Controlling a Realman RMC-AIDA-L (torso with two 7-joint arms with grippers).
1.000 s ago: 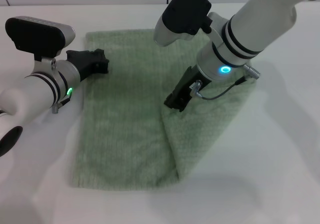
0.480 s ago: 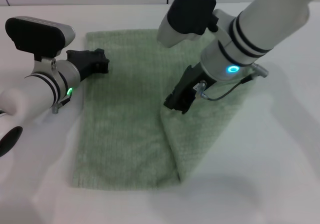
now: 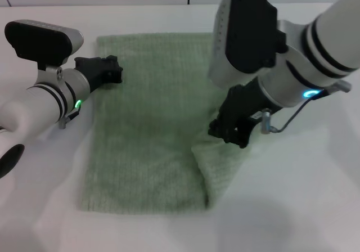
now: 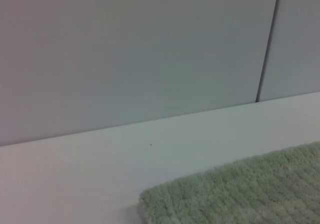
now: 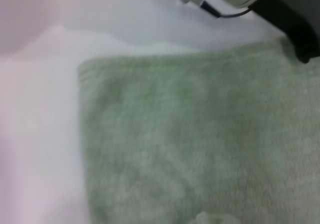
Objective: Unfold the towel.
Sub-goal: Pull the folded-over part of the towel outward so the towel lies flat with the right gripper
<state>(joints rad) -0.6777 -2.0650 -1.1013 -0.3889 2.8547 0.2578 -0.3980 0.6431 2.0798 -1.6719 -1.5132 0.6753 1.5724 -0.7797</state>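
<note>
The pale sage-green towel [image 3: 146, 128] lies on the white table, with its right part folded over. My right gripper [image 3: 229, 135] is shut on the edge of that folded flap and holds it lifted, to the right of the towel's middle. The flap hangs from it down to the front right corner. My left gripper [image 3: 114, 72] rests at the towel's left edge near the far left corner. The left wrist view shows a towel corner [image 4: 240, 194]. The right wrist view shows the flat towel [image 5: 190, 134] and the left gripper [image 5: 302, 51] at its edge.
The white table [image 3: 45, 196] runs all round the towel. A pale wall [image 4: 150, 49] stands behind the table's far edge.
My right gripper has moved to the right and toward the front, drawing the folded flap with it. More of the flat layer shows. The left arm has not moved.
</note>
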